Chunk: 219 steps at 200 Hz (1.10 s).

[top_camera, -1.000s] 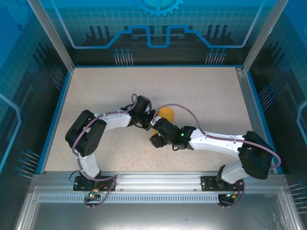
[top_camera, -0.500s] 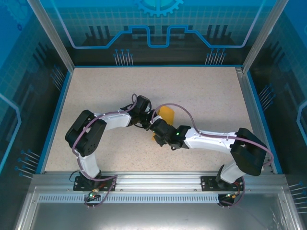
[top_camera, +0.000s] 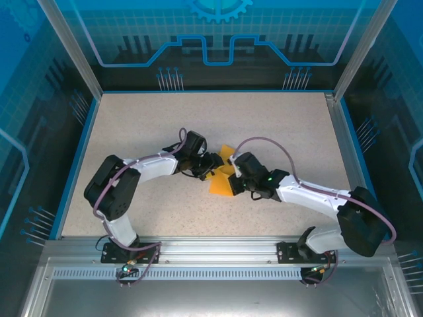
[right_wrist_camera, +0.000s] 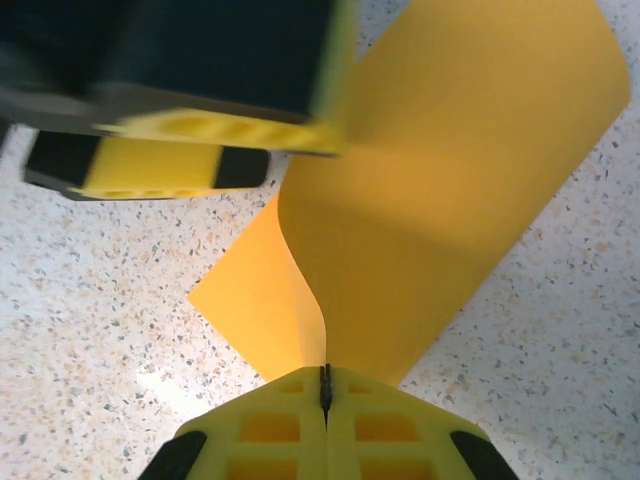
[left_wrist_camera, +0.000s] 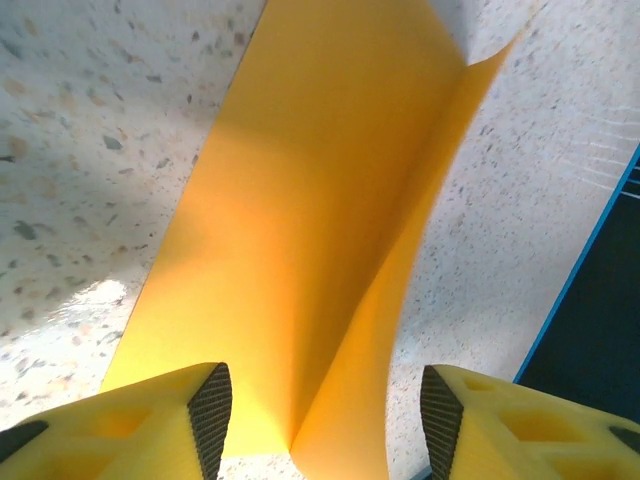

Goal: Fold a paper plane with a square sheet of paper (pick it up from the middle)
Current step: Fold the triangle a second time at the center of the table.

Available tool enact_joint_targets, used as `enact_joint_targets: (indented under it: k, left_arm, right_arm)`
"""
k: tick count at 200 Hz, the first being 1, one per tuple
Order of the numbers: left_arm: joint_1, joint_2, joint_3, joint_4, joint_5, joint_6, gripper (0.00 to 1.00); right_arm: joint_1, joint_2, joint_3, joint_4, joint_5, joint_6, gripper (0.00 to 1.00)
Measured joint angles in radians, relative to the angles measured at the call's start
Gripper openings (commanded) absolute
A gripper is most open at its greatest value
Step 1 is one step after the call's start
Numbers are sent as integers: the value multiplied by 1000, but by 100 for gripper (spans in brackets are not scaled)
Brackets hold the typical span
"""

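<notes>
The right gripper (right_wrist_camera: 325, 385) is pressed together on an edge of the square sheet of paper (right_wrist_camera: 450, 170), which bows up from the speckled table (right_wrist_camera: 90, 330) near the table's middle; the left gripper (left_wrist_camera: 325, 415) is spread, with the sheet's raised fold between its pads (left_wrist_camera: 210, 415), unpinched. In the right wrist view the left gripper's dark body hides the sheet's upper left part; in the left wrist view a blue table rim (left_wrist_camera: 590, 260) runs beyond the sheet.

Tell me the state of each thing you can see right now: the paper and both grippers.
square sheet of paper: bent up into a curve, not lying flat, one edge pinched.
right gripper: shut on the square sheet of paper.
left gripper: open, one finger on each side of the raised paper, not clamping it.
</notes>
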Motion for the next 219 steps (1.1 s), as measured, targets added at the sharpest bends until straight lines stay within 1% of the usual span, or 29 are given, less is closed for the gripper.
enact_joint_targets:
  k: [28, 48, 64, 83, 96, 139, 158, 219]
  left_arm:
    - [0, -66, -25, -17, -46, 8, 55]
    - [0, -81, -48, -20, -61, 14, 42]
    - [-6, -81, -68, -21, -74, 19, 28]
    - [-24, -81, -85, -22, -83, 23, 20]
    - [-43, -81, -89, -21, -84, 21, 17]
    - [-95, -55, -101, -10, -85, 3, 11]
    - [-111, -35, -108, -12, -86, 1, 11]
    - [-118, 24, -115, -19, -108, 2, 10]
  right_arm:
    - [-88, -5, -29, 44, -140, 7, 2]
    - [-114, 0, -34, 59, -208, 11, 2]
    - [-130, 13, -34, 76, -248, 18, 2]
    - [-150, 29, -38, 92, -281, 28, 2]
    - [-162, 37, -40, 92, -296, 34, 2]
    - [-173, 49, -40, 92, -319, 37, 2]
    - [-175, 50, -40, 92, -322, 37, 3]
    - [-179, 86, -39, 91, -337, 36, 3]
